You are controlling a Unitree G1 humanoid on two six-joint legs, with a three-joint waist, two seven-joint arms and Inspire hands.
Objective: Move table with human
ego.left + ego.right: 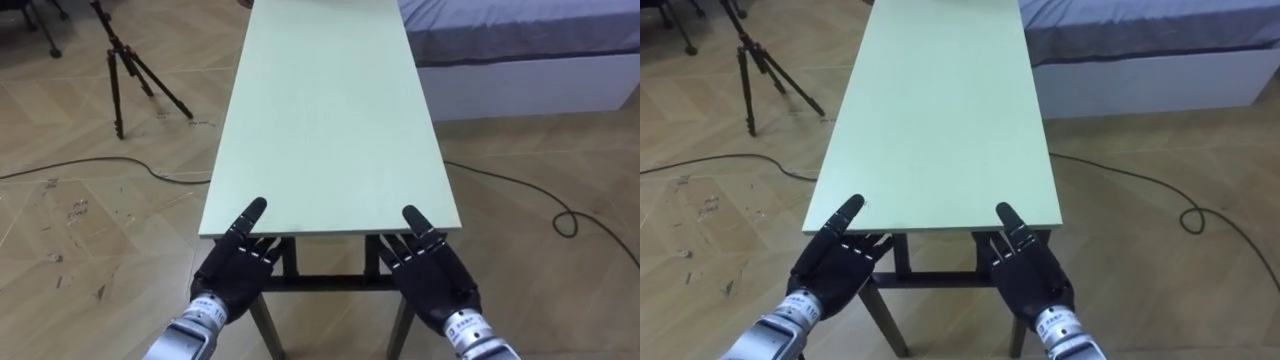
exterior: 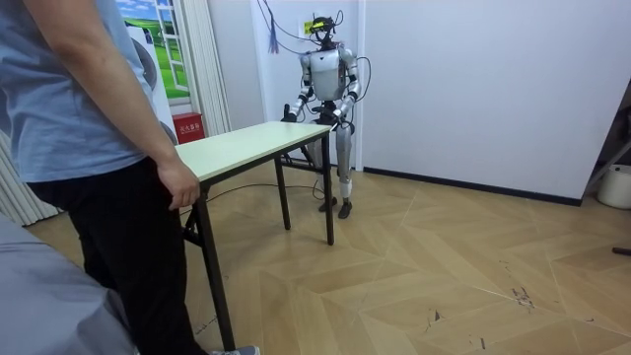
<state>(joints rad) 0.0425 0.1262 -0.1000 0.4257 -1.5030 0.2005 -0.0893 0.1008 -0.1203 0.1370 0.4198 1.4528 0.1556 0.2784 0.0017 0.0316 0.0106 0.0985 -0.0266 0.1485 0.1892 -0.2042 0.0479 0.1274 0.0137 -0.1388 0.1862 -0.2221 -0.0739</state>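
**Insp.:** Left eye view, pls.
**Asst.:** Long pale-green desk (image 1: pixel 330 120) runs lengthwise away from the robot. Both hands are at its near short edge. Left hand (image 1: pixel 232 270) is at the left corner, thumb raised, fingers open, so it is not clamped on the edge. Right hand (image 1: pixel 438 272) does the same at the right corner. Dark frame and legs show below, betw. the hands.

**Insp.:** Right eye view?
**Asst.:** Same scene. Black tripod (image 1: pixel 755 65) stands on the wood floor, well left of the desk. Bed (image 1: pixel 1140 40), grey cover on a white base, is near the desk's far right side.

**Insp.:** Room view?
**Asst.:** Robot stands upright at the desk's far end, close to the white wall, arms fwd, both hands at the end of the top. Person (image 2: pixel 89 148) stands at the near end, and the person's hand (image 2: pixel 179 187) hangs at that edge. Cannot tell if it grips.

**Insp.:** Desk level?
**Asst.:** Approx. level. The legs at the robot's end reach the floor.
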